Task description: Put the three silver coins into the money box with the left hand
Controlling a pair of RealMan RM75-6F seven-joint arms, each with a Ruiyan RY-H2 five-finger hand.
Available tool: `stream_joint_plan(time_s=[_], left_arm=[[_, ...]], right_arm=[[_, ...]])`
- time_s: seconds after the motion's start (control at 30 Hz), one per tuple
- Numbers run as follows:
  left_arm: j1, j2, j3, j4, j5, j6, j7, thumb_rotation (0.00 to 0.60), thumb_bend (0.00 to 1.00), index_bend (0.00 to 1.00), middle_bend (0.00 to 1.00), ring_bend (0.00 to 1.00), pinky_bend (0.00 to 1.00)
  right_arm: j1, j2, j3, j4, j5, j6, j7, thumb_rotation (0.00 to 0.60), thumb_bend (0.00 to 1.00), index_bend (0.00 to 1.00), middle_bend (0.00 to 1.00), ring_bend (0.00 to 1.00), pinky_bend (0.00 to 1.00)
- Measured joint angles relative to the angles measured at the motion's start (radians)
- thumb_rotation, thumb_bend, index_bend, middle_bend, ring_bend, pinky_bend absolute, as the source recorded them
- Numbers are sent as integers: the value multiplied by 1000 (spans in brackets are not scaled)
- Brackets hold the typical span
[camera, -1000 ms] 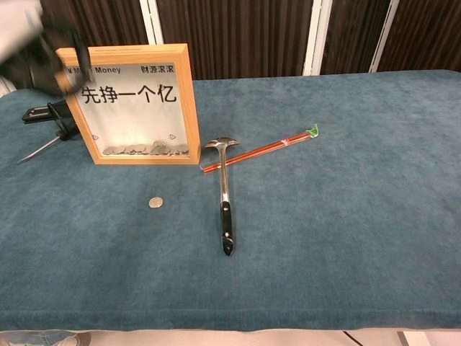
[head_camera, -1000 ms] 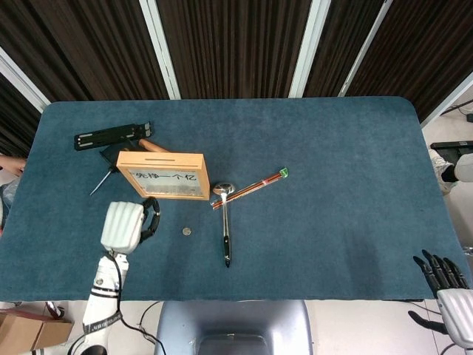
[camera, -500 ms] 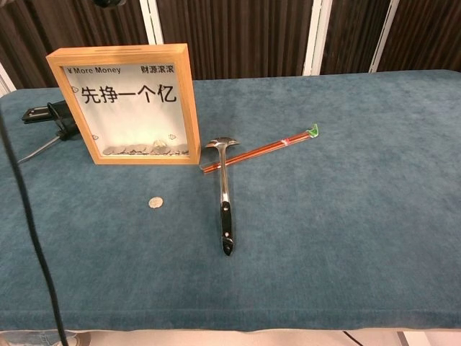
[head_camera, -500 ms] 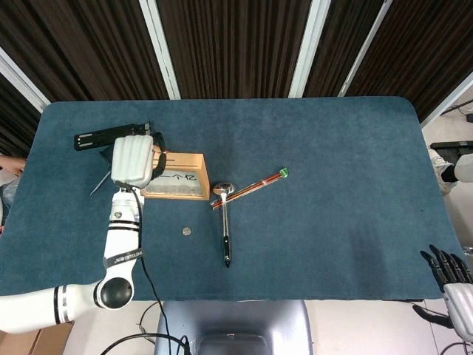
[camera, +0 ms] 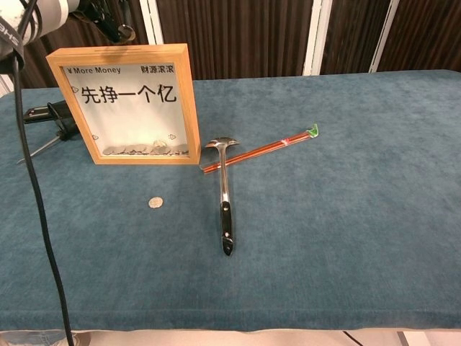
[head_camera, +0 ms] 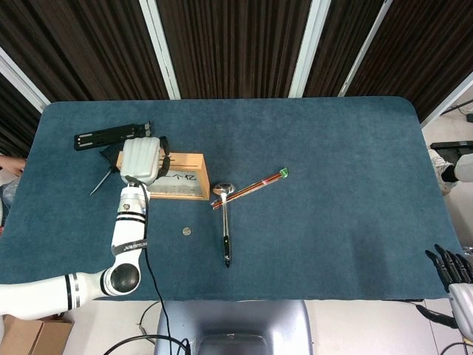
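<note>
The wooden money box (head_camera: pixel 181 180) (camera: pixel 126 104) stands upright at the left of the blue table, and several coins lie behind its clear front. My left hand (head_camera: pixel 143 160) hovers over the box's top edge, back of the hand up. In the chest view the left hand's dark fingers (camera: pixel 108 18) show, just above the box. They hold a coin. One silver coin (head_camera: pixel 187 231) (camera: pixel 155 202) lies on the cloth in front of the box. My right hand (head_camera: pixel 452 268) sits off the table's front right corner, holding nothing.
A metal ladle (head_camera: pixel 225 229) (camera: pixel 225 209) lies right of the coin, its bowl across a pair of red chopsticks (head_camera: pixel 251 187) (camera: pixel 261 151). A black stand (head_camera: pixel 112 136) (camera: pixel 43 113) and a thin tool lie behind the box at the left.
My left hand moved from above the cloth left of the coin to the top of the money box, then shifted slightly right. My right hand stayed at about the same height.
</note>
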Motion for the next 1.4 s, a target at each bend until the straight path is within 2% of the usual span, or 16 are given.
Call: stream_joint_plan(time_s=[0.4,0.9,1.17,1.27,1.4], left_arm=[[-25,5,63,36,-9,6,-36,600,499,608,1000,1000,1000],[-44,16,104,44,-20,6,-66,600,501,603,1000,1000,1000],[-50,17,117,47,-21,18,-78,600,496,301,1000,1000,1000],[-50,18,122,47,-17,24,-81,600,495,285,1000,1000,1000],[-44,25,126,22,-1,31,-97,600,491,318,1000,1000,1000]], right_arm=[[-3,2,-1,2,-3,4,7,600,53,0,0,0,0],[-4,2,0,1,-3,4,6,600,53,0,0,0,0],[-4,2,1,1,-2,4,6,600,53,0,0,0,0],[-5,2,1,1,-3,6,6,600,53,0,0,0,0],[-6,2,1,2,-4,8,6,600,53,0,0,0,0]])
